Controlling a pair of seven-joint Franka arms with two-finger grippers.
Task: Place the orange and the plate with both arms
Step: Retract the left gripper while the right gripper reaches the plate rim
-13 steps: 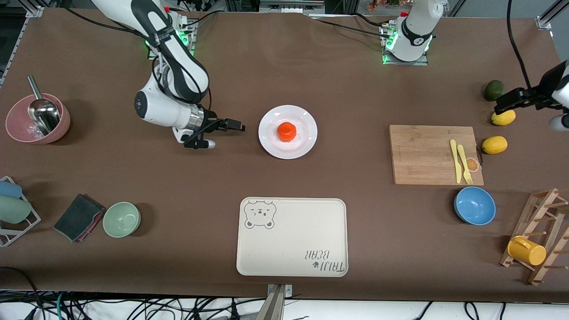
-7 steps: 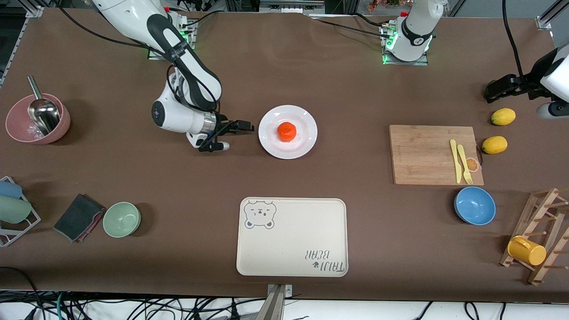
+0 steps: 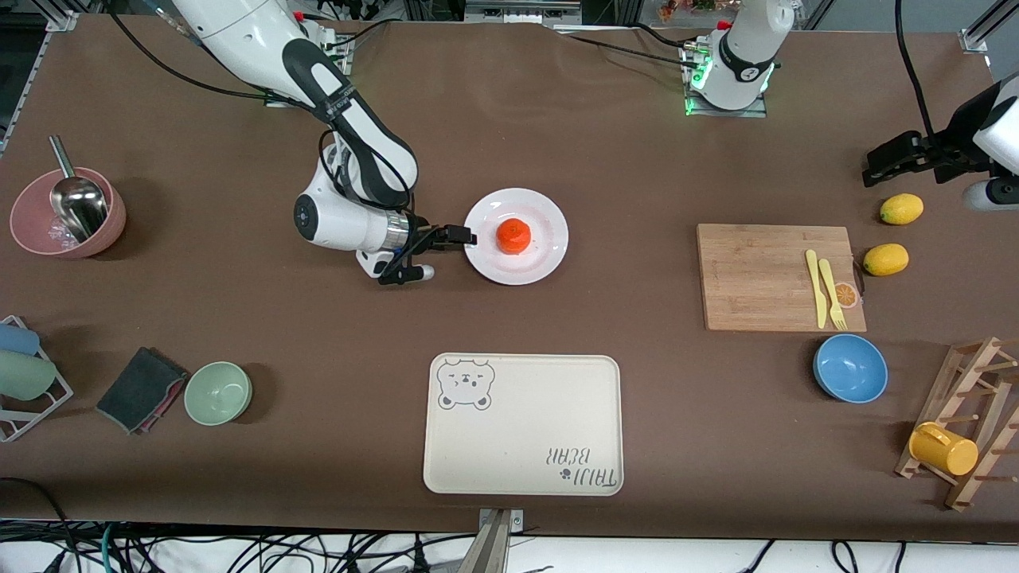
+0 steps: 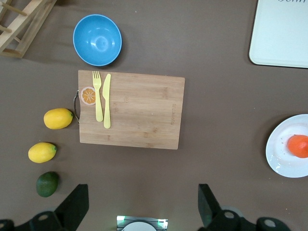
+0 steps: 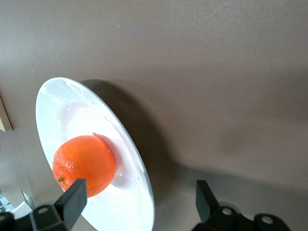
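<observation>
A brown cloth-covered table [image 3: 557,143] spread beneath two white robot arms. A rectangular cream tray [image 3: 523,424] with rounded corners and a bear print lay nearer the front camera than the plate. A flat bamboo cutting board [image 3: 780,276] sat toward the left arm's end of the table, carrying a yellow plastic knife [image 3: 814,286] and fork [image 3: 831,293] side by side.

The round, glossy white plate [image 3: 541,256] rested in the middle of the table, its shallow rim raised. The right gripper [image 3: 458,235] reached in low at the plate's edge on the side toward the right arm's end of the table, its black fingers [image 5: 72,199] spread apart with the rim between them and nothing clamped.

A smooth blue bowl [image 3: 850,368] stood near the board, nearer the front camera. The left gripper [image 3: 880,159] hung high over the left arm's end of the table, fingers [image 4: 77,204] parted and empty, above two oval lemons [image 3: 893,235].

The small, dimpled orange [image 3: 513,235] sat on the plate near its centre.
</observation>
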